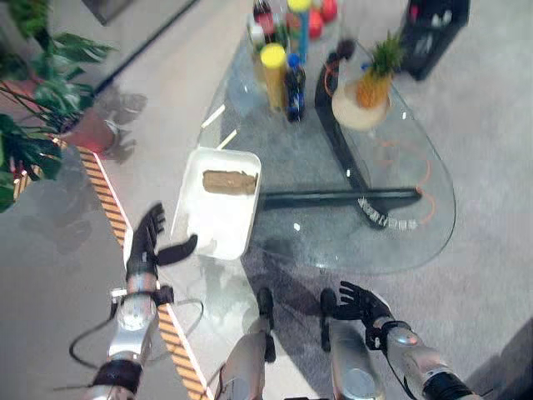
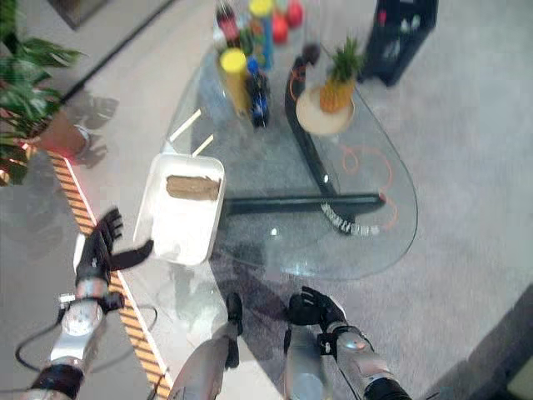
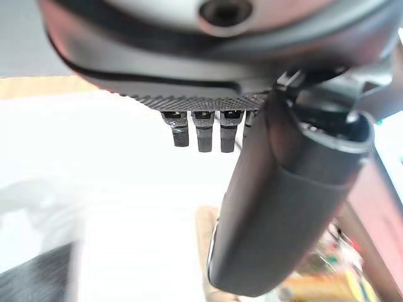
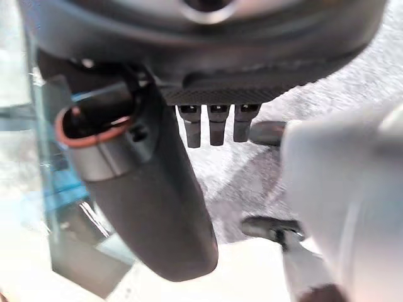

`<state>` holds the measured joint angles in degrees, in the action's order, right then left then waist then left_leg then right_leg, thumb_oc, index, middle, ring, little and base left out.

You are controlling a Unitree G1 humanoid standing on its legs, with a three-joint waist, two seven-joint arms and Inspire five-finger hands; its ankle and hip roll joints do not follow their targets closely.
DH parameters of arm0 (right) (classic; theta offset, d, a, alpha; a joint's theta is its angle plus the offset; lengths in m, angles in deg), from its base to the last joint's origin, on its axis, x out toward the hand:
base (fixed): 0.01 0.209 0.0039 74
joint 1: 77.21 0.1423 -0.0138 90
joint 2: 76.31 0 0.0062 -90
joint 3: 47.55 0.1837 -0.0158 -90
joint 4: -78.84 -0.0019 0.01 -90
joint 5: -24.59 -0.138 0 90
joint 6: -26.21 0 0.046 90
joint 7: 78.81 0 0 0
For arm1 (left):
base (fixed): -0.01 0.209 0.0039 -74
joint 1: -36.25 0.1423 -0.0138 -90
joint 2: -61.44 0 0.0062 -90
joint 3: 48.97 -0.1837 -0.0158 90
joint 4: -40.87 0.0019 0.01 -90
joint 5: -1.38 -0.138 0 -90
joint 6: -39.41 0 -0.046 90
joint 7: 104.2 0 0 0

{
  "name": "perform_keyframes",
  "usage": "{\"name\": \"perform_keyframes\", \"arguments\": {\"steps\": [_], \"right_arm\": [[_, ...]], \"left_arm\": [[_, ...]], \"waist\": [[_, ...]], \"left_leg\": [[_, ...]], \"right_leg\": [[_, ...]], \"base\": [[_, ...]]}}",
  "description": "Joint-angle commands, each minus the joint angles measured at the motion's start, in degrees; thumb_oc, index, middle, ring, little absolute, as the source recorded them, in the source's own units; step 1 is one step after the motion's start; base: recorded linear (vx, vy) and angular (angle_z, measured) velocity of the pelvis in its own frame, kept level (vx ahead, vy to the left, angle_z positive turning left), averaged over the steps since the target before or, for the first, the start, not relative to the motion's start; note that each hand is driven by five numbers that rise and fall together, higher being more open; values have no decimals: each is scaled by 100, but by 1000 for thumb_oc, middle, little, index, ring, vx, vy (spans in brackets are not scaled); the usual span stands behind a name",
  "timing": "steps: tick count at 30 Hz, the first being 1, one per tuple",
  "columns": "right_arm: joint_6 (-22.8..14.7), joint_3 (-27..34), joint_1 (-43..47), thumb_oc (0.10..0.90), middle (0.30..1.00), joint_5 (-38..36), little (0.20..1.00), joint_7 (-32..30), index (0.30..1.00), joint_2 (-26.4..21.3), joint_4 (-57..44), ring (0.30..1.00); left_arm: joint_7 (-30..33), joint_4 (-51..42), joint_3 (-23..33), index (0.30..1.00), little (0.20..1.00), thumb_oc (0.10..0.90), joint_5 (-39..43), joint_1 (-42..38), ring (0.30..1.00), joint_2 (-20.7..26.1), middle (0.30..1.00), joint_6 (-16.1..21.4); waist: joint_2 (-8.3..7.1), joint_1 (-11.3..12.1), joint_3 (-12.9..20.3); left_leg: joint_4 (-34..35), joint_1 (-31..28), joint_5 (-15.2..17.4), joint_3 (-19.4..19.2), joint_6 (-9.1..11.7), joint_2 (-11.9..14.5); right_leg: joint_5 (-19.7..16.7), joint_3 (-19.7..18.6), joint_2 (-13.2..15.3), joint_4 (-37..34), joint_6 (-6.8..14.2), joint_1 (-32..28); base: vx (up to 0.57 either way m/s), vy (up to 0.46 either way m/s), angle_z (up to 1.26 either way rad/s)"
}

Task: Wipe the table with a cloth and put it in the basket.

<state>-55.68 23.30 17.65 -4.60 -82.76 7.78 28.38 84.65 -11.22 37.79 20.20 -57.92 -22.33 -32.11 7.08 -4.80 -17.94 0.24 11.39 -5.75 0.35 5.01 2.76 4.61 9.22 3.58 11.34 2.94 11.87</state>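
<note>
Brown cloth (image 1: 229, 182) lies folded in the far part of the white basket (image 1: 208, 235), which reads more like a shallow tray, sitting on the left edge of the glass table (image 1: 433, 187). Cloth is held by neither hand. Our left hand (image 1: 148, 242) is just beside the basket's near left corner, fingers straight and spread, thumb pointing toward the basket rim; from the head views we can't tell whether the thumb touches it. The left wrist view agrees: fingers extended, nothing in the grasp, white basket surface past them. Our right hand (image 1: 360, 302) hangs low off the near edge of the table, over the carpet (image 1: 491, 250), fingers loosely relaxed and apart, holding nothing; the right wrist view shows the same. On the far side of the table we see a pineapple (image 1: 375, 79) on a round plate (image 1: 354, 115), a yellow-capped bottle (image 1: 273, 77), a dark blue bottle (image 1: 295, 87) beside it, and red items (image 1: 321, 17) behind. A potted plant (image 1: 50, 108) stands on the floor well left of the table, next to a striped orange strip (image 1: 108, 196).
</note>
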Motion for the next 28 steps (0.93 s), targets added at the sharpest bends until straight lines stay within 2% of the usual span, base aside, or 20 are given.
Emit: {"name": "perform_keyframes", "arguments": {"steps": [1,2,3,4,6,8,10,11,12,14,19,28], "right_arm": [[-326,118,-486,800,900,22,900,251,900,284,595,900],[-356,128,-485,800,900,14,900,270,900,293,664,900],[-425,266,-480,800,900,15,900,391,900,377,1118,900],[-447,348,-474,800,900,81,900,430,900,445,1369,900],[-528,412,-468,800,900,172,900,535,900,503,1757,900],[-583,490,-436,800,900,253,900,659,900,592,2282,900],[-558,549,-422,800,900,325,900,794,900,633,2665,900],[-565,553,-421,800,900,326,900,808,900,641,2710,900],[-465,593,-414,800,900,308,900,861,900,701,2937,900],[-426,711,-415,800,900,216,900,906,900,740,3155,900],[-453,758,-399,800,900,468,900,1057,900,752,3407,900],[-507,601,-381,800,900,447,900,1037,900,804,3505,900]], "left_arm": [[-597,607,24,900,900,800,277,135,900,-105,900,-164],[-622,660,19,900,900,800,274,148,900,-127,900,-164],[-881,1108,26,900,900,800,176,261,900,-320,900,-436],[-911,1422,-33,900,900,800,196,315,900,-443,900,-540],[-1010,1843,-19,900,900,800,180,380,900,-533,900,-582],[-1166,2478,52,900,900,800,528,408,900,-670,900,-1093],[-1291,3064,115,900,900,800,662,407,900,-746,900,-1304],[-1293,3117,115,900,900,800,665,404,900,-755,900,-1319],[-1265,3402,73,900,900,800,608,398,900,-808,900,-1518],[-1260,3627,84,900,900,800,676,396,900,-874,900,-1667],[-1253,3915,41,900,900,800,618,347,900,-986,900,-1731],[-1071,3862,-183,900,900,800,604,193,900,-1046,900,-1556]], "waist": [[-411,53,853],[-416,57,863],[-454,105,987],[-476,117,1065],[-499,116,1151],[-513,103,1221],[-516,74,1275],[-517,71,1277],[-528,48,1311],[-539,24,1351],[-566,-11,1446],[-604,-25,1485]], "left_leg": [[-181,-196,355,81,-119,-327],[-174,-218,358,83,-120,-324],[-129,-341,380,118,-127,-290],[-102,-414,384,115,-128,-272],[-37,-540,400,102,-127,-244],[37,-692,426,60,-127,-209],[58,-797,461,25,-136,-189],[62,-810,465,20,-137,-189],[89,-895,494,-13,-151,-188],[150,-1023,534,-43,-176,-187],[249,-1220,608,-84,-227,-201],[376,-1387,635,-158,-270,-220]], "right_leg": [[18,-374,-327,-477,12,-485],[18,-374,-330,-486,11,-509],[11,-356,-342,-556,7,-652],[-8,-332,-343,-602,13,-735],[-2,-322,-356,-667,14,-864],[14,-281,-349,-742,30,-1014],[33,-245,-327,-775,29,-1106],[33,-239,-325,-779,30,-1116],[26,-193,-308,-820,34,-1180],[12,-157,-294,-891,45,-1280],[-16,-143,-276,-991,81,-1416],[-78,-121,-250,-1066,146,-1497]], "base": [[45,-98,34],[29,-77,28],[34,-60,21],[41,-60,23],[22,-15,16],[-8,9,4],[-5,9,3],[0,0,0],[0,0,0],[20,8,0],[40,15,-2],[8,9,-3]]}}
